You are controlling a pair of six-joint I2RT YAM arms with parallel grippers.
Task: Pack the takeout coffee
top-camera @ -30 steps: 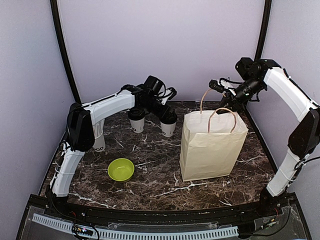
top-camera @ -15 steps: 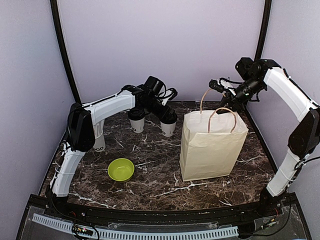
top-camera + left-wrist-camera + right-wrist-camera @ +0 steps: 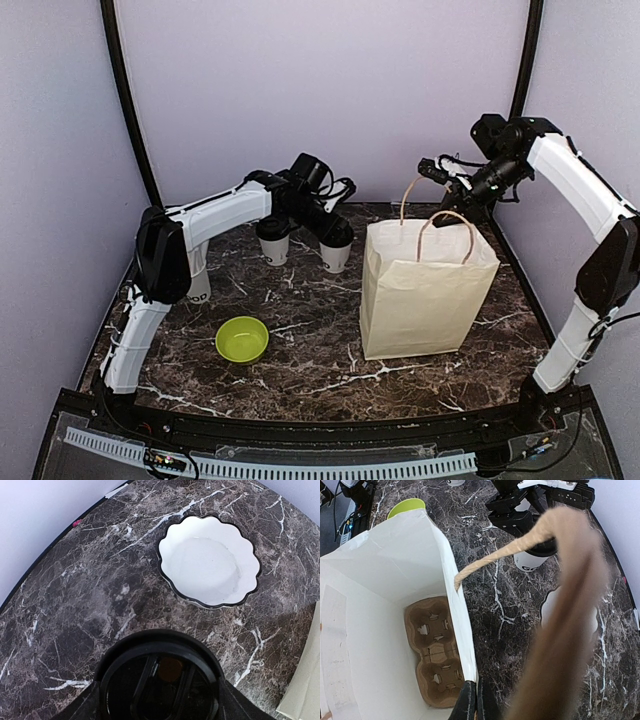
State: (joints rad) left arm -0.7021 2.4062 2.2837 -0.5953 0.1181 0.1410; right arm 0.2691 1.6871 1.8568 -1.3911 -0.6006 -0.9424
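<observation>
Two upright, axes vertical, lids up: left cup (image 3: 275, 246), right cup (image 3: 336, 256)

White cups (image 3: 275, 250), black lids (image 3: 160, 652); lime-green bowl (image 3: 241, 338); tan bag (image 3: 420, 300); dark white-veined marble table (image 3: 310, 330).

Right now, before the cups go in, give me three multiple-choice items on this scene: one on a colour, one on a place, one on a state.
1. What colour is the bowl?
A) lime green
B) red
C) blue

2. Where is the cardboard cup carrier?
A) beside the bowl
B) at the bottom of the paper bag
C) outside, leaning on the bag

3. How is the paper bag?
A) lying flat
B) folded shut
C) upright with its mouth open

Key:
1 A, the top view shows it plainly.
2 B, the right wrist view looks down on it on the bag's floor.
3 C, it stands on its base and its inside shows.
</observation>
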